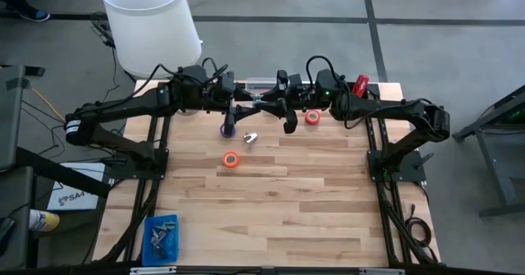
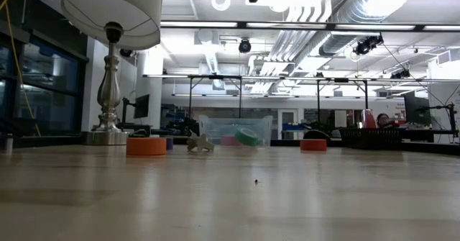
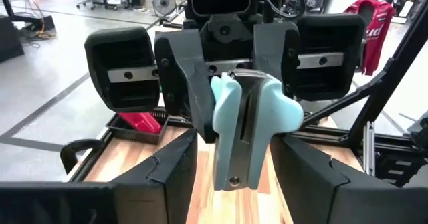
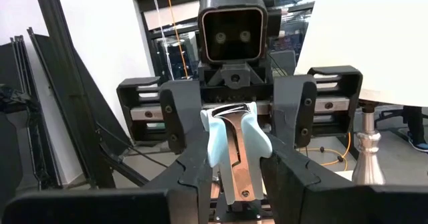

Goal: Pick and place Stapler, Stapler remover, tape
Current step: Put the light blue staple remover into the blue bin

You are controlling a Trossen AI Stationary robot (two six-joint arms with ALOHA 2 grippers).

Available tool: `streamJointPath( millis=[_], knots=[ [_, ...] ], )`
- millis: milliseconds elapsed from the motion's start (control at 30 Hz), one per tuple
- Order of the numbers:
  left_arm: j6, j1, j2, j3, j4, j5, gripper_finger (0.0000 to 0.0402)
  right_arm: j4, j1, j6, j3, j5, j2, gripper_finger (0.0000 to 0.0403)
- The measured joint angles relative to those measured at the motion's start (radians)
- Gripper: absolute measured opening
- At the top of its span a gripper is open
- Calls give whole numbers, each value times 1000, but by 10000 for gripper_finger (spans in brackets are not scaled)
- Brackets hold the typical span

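High view: three tapes (image 1: 231, 159); right end effector (image 4: 234, 174) clamps remover (image 3: 249, 110), left end effector (image 3: 237, 162) open.

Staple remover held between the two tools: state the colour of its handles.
Light blue handles on the claw-shaped metal staple remover, clearest in the left wrist view.

Taking the clear bin (image 1: 261, 84) at the table's (image 1: 312, 217) far edge as landmark: two tape rolls lie inside it. Just before it, above the table, the left gripper (image 1: 250, 104) and right gripper (image 1: 264, 103) meet around a staple remover (image 3: 249, 127). The lamp (image 1: 152, 20) stands left of it, the stapler (image 1: 361, 84) right.
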Motion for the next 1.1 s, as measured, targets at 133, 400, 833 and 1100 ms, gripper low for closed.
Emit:
streamJointPath(
  millis=[133,400,833,1100],
  knots=[
    [0,0,0,0,1,-2,164,-1,0,0,0,0,0,93],
    [-4,1,0,0,7,-13,112,-4,0,-3,0,9,0,93],
    [5,0,0,-1,6,1,84,-11,0,7,0,7,0,93],
    [-6,0,0,-1,5,11,84,-11,0,15,0,2,0,111]
  ],
)
